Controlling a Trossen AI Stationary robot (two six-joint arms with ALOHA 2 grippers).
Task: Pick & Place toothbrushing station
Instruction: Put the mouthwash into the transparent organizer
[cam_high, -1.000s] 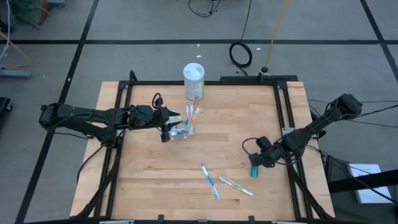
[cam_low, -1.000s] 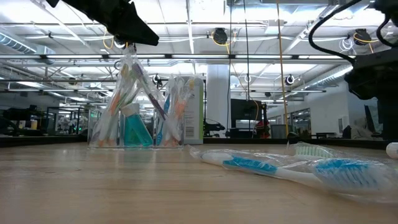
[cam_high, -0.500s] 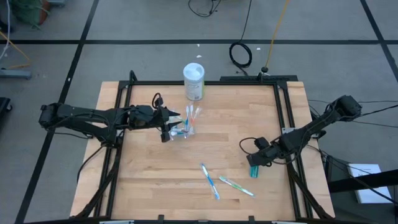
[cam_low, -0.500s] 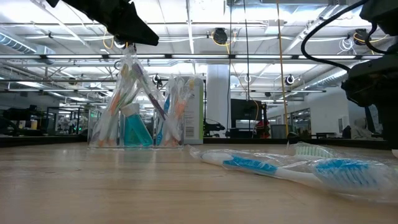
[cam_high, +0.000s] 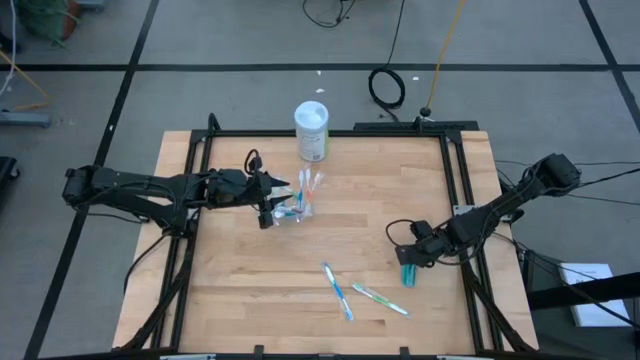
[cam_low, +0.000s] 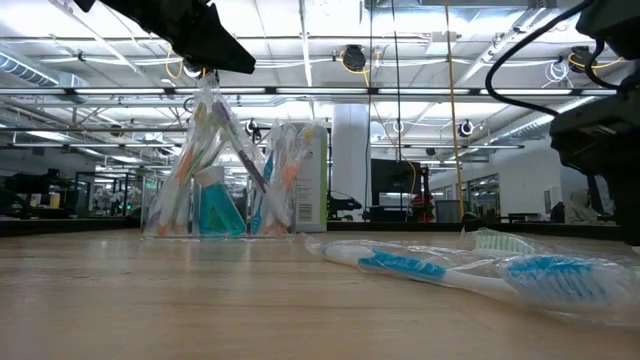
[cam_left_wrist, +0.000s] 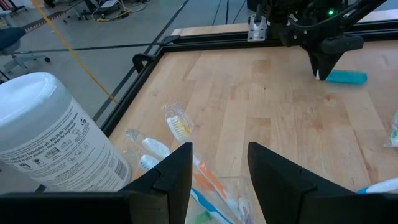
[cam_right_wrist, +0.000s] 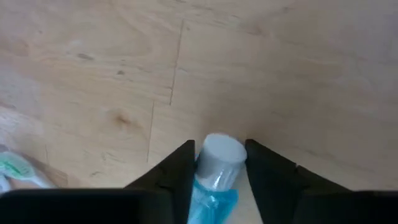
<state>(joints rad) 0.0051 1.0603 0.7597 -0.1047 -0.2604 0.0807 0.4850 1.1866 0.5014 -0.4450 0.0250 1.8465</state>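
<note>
A clear cup (cam_high: 295, 210) (cam_low: 215, 205) stuffed with wrapped toothbrushes and a blue tube stands on the table left of the middle. My left gripper (cam_high: 275, 198) (cam_left_wrist: 219, 149) is part open above it. A blue tube (cam_high: 408, 275) (cam_left_wrist: 347, 76) with a pale cap lies flat on the wood at the right. My right gripper (cam_high: 407, 262) (cam_right_wrist: 219, 146) is closing on it, pointing steeply down. Two loose wrapped toothbrushes, one blue (cam_high: 338, 290) and one green (cam_high: 380, 298), lie toward the near edge. My left gripper hovers over the cup with nothing between its two fingers, coming from the table's left and slanting slightly down. The cup stands upright with its base on the table (cam_low: 215, 232). My right gripper has the tube's cap end (cam_right_wrist: 221, 158) between its two fingers (cam_right_wrist: 180, 171). It comes from above. The fingers lie across the tube, which rests on the table.
A white wipes canister (cam_high: 312, 130) (cam_left_wrist: 50, 137) stands just beyond the cup near the far edge. A black frame rail (cam_high: 330, 132) runs round the tabletop. Bare wood lies between the cup and the tube.
My right gripper has rolled a little and settled slightly lower over the blue tube, which has stayed where it was on the table.
</note>
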